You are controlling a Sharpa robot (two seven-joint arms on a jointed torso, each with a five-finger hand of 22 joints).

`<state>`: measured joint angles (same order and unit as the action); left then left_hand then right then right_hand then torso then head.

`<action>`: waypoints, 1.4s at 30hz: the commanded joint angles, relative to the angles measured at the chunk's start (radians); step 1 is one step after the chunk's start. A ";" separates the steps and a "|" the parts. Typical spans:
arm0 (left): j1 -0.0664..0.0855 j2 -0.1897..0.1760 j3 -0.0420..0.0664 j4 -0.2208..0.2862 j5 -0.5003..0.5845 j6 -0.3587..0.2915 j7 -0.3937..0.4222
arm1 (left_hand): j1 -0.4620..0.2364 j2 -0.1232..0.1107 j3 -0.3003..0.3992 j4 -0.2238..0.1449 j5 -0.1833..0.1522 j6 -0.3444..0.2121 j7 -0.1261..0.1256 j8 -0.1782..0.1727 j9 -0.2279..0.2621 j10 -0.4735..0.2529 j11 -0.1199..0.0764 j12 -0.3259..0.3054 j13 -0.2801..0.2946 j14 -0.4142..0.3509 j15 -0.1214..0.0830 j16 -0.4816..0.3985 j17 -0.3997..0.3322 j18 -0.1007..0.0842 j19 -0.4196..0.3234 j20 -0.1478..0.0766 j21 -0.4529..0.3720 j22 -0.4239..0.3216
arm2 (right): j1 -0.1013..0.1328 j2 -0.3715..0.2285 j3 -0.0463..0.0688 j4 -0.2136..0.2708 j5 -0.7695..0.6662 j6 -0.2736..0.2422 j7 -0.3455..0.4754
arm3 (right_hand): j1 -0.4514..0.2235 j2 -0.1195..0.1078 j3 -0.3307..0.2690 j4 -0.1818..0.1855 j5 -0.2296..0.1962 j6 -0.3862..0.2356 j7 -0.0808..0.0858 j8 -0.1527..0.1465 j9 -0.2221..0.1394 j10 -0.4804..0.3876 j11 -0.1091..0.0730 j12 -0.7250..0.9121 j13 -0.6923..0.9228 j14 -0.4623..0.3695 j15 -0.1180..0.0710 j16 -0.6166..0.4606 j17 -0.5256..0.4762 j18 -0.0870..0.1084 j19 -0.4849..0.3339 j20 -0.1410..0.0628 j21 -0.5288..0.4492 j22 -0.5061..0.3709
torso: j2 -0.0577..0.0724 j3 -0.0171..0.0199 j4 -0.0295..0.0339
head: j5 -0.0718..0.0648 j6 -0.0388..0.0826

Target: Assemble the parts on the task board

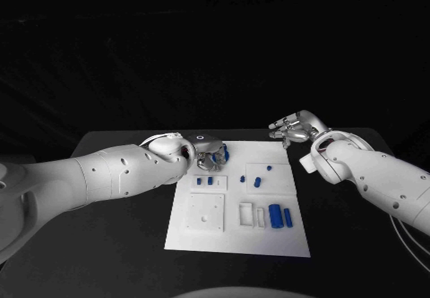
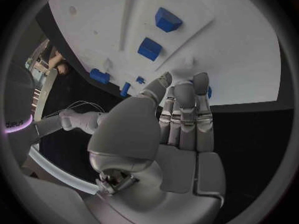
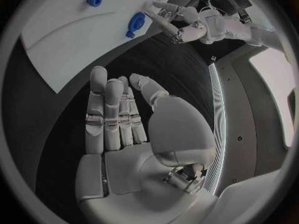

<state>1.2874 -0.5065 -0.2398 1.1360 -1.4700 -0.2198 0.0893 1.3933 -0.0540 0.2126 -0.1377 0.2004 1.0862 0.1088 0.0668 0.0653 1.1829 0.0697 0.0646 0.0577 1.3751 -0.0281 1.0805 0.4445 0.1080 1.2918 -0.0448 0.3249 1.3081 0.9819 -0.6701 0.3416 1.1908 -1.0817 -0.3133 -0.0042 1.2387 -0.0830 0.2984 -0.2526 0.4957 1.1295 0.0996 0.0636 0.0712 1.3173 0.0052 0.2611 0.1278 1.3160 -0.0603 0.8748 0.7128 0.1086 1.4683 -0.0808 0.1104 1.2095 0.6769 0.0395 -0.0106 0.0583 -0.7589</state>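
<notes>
While nothing yet sat between either set of fingers, step in hand: judged a reach toward a first part, no pick-up made.
Left hand (image 1: pixel 208 153): hung over the far left corner of the task board (image 1: pixel 269 245); fingers (image 2: pixel 184 109) straight and side by side, gripping nothing.
Blue part by the left fingers (image 1: pixel 226 151): lay on the board just beside the fingertips; touching or apart could not be told.
Right hand (image 1: pixel 293 128): held off the board past its far right corner, above the counter (image 1: pixel 107 248); fingers (image 3: pixel 106 109) straight, slightly apart, empty.
Small blue parts (image 1: pixel 204 181): stood in a raised block on the board, just nearer than the left fingers.
Two larger blue cylinders (image 1: pixel 280 216): lay on the board's near right, well apart from both sets of fingers.
Next move: probably called for curling the left fingers round the nearest blue part and seating a pinch before any lift.
</notes>
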 commanded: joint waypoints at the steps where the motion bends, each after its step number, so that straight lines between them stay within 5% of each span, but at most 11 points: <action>1: -0.001 -0.013 0.002 0.017 0.070 -0.041 0.010 | 0.002 0.000 0.008 0.001 0.005 0.007 -0.002 -0.003 -0.001 0.007 0.000 -0.003 0.001 -0.004 -0.001 -0.005 -0.003 0.007 -0.007 -0.002 0.003 0.018 | -0.002 -0.004 0.000 0.026 -0.095 0.053 0.004 | -0.009 -0.002 -0.005 -0.007 -0.006 0.010 -0.004 0.002 -0.001 0.028 -0.011 0.055 0.049 0.007 -0.010 0.007 0.004 -0.006 0.023 -0.009 0.006 0.006 | 0.000 0.0004 0.0009 | -0.001 0.002; 3: -0.001 -0.027 0.004 0.030 0.096 -0.046 0.009 | 0.003 0.001 0.010 0.001 0.008 0.007 0.001 -0.003 -0.001 0.008 0.001 -0.003 0.001 -0.003 -0.001 -0.008 -0.004 0.006 -0.007 -0.003 0.003 0.018 | -0.007 -0.011 0.000 0.056 -0.123 0.064 0.000 | -0.020 0.012 -0.018 -0.009 -0.006 0.014 -0.009 -0.001 0.001 -0.123 -0.016 0.323 0.330 0.015 -0.015 0.029 0.023 -0.014 0.028 -0.017 0.022 0.026 | -0.001 0.0007 0.0011 | -0.001 0.002; 8: -0.001 -0.052 0.010 0.058 0.175 -0.055 0.009 | 0.000 0.003 0.012 0.005 0.007 0.009 0.003 -0.002 -0.001 0.015 0.001 -0.003 0.001 0.000 0.001 -0.009 -0.004 0.007 -0.006 -0.002 0.003 0.018 | -0.018 -0.023 0.000 0.123 -0.150 0.088 -0.008 | -0.030 0.028 -0.064 0.013 -0.073 0.017 -0.014 -0.001 0.001 -0.132 -0.022 0.398 0.427 0.027 -0.018 0.053 0.045 -0.012 0.034 -0.017 0.046 0.047 | 0.000 -0.0005 0.0003 | -0.002 0.010; 13: 0.000 -0.070 0.022 0.079 0.236 -0.060 0.006 | -0.001 0.004 0.012 0.007 0.008 0.010 0.004 -0.002 -0.001 0.018 0.001 -0.003 0.001 0.000 0.001 -0.010 -0.004 0.007 -0.006 -0.001 0.003 0.017 | -0.029 -0.030 0.000 0.179 -0.217 0.123 -0.034 | -0.020 0.038 -0.091 0.002 -0.070 0.042 -0.021 0.000 0.003 -0.151 -0.026 0.518 0.576 0.039 -0.021 0.073 0.074 -0.015 0.035 -0.019 0.072 0.075 | 0.000 -0.0015 0.0003 | -0.002 0.010; 19: 0.000 -0.103 0.043 0.100 0.336 -0.074 0.000 | 0.000 0.006 0.015 0.007 0.011 0.012 0.006 -0.002 -0.001 0.019 0.001 -0.003 0.001 -0.001 0.001 -0.011 -0.004 0.008 -0.006 -0.001 0.002 0.017 | -0.042 -0.040 0.000 0.249 -0.401 0.190 -0.133 | -0.025 0.050 -0.108 0.006 -0.084 0.093 -0.041 -0.001 0.003 -0.065 -0.038 0.820 0.924 0.083 -0.029 0.201 0.246 -0.036 0.043 -0.030 0.254 0.139 | 0.000 -0.0005 0.0012 | -0.003 0.009; 27: 0.001 -0.141 0.079 0.117 0.562 -0.100 0.005 | -0.004 0.003 0.016 0.014 0.012 0.012 0.007 -0.002 -0.001 0.013 0.004 -0.002 0.001 -0.012 0.003 -0.059 -0.023 0.006 -0.020 0.002 -0.023 0.008 | -0.049 -0.045 -0.005 0.307 -0.577 0.305 -0.256 | -0.014 0.025 -0.082 0.057 -0.186 0.119 -0.051 -0.001 0.004 -0.029 -0.041 0.842 1.016 0.104 -0.027 0.226 0.336 -0.044 0.041 -0.029 0.334 0.144 | 0.000 -0.0017 0.0024 | -0.003 0.005; 31: 0.002 -0.158 0.090 0.126 0.654 -0.113 0.012 | -0.005 0.002 0.015 0.016 0.013 0.011 0.007 -0.002 -0.001 0.012 0.004 -0.003 0.001 -0.011 0.004 -0.077 -0.025 0.005 -0.017 0.002 -0.039 0.007 | -0.051 -0.045 -0.021 0.335 -0.651 0.332 -0.299 | -0.003 0.002 -0.062 0.091 -0.214 0.129 -0.055 0.000 0.005 -0.015 -0.042 0.840 1.044 0.113 -0.026 0.221 0.361 -0.046 0.040 -0.028 0.355 0.146 | -0.001 -0.0021 0.0020 | -0.003 0.004; 42: 0.002 -0.174 0.095 0.149 0.776 -0.117 0.029 | -0.004 0.004 0.009 0.021 0.013 0.009 0.010 -0.001 0.000 0.009 0.007 -0.003 0.001 -0.014 0.004 -0.196 -0.064 -0.003 -0.030 0.003 -0.106 -0.021 | -0.052 -0.034 -0.067 0.357 -0.748 0.323 -0.369 | 0.016 -0.041 0.016 0.153 -0.277 0.138 -0.057 0.000 0.003 0.001 -0.043 0.828 1.076 0.126 -0.025 0.211 0.393 -0.051 0.039 -0.027 0.387 0.149 | 0.000 -0.0031 0.0022 | -0.002 -0.001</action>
<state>1.2881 -0.6806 -0.1462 1.2803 -0.7744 -0.3207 0.0970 1.3933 -0.0539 0.2244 -0.1220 0.2088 1.0932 0.1158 0.0668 0.0654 1.1932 0.0733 0.0646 0.0578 1.3558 -0.0232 0.8872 0.3821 0.1080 1.2666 -0.0378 0.2203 1.2880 0.9307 -0.7056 0.2750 1.5458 -1.7562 -0.0142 -0.3217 1.2530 -0.1160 0.3103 -0.0999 0.2235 1.2581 0.0434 0.0635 0.0750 1.3137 -0.0377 1.0930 1.2031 1.4332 -0.0840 1.0899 1.1050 0.0766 1.4667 -0.1035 0.4937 1.3080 0.6768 0.0359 -0.0087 0.0567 -0.7587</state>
